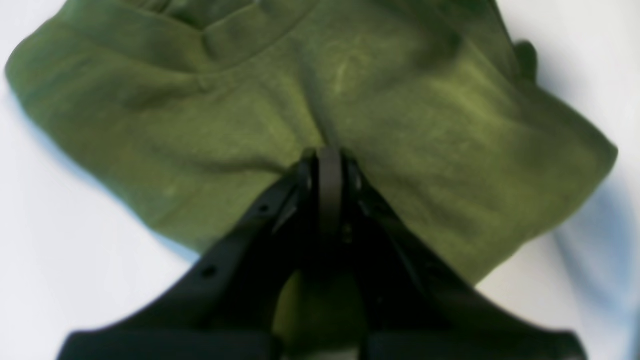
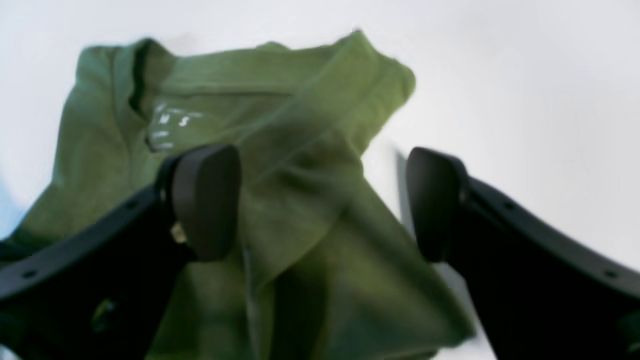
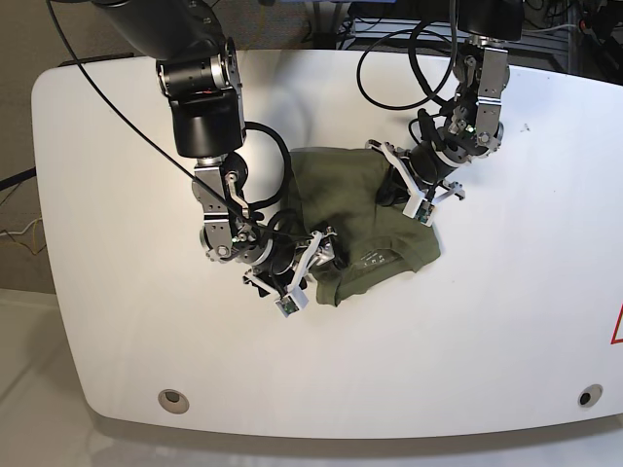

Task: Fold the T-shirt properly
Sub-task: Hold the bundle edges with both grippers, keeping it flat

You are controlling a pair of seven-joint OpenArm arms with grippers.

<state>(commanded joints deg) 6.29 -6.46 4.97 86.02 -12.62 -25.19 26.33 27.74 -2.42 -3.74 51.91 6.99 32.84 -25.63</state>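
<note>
In the left wrist view, the left gripper [image 1: 325,160] is closed, pinching the T-shirt [image 1: 425,125].

The right wrist view alone makes the collar label [image 2: 172,122] readable; the right gripper [image 2: 325,205] is spread around fabric.

The base view alone shows the shirt mid-table [image 3: 438,379], between both side edges.

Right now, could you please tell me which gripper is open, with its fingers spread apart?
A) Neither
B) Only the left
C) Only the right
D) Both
C: the right gripper has its fingers apart over the shirt, while the left gripper's are together.
</note>
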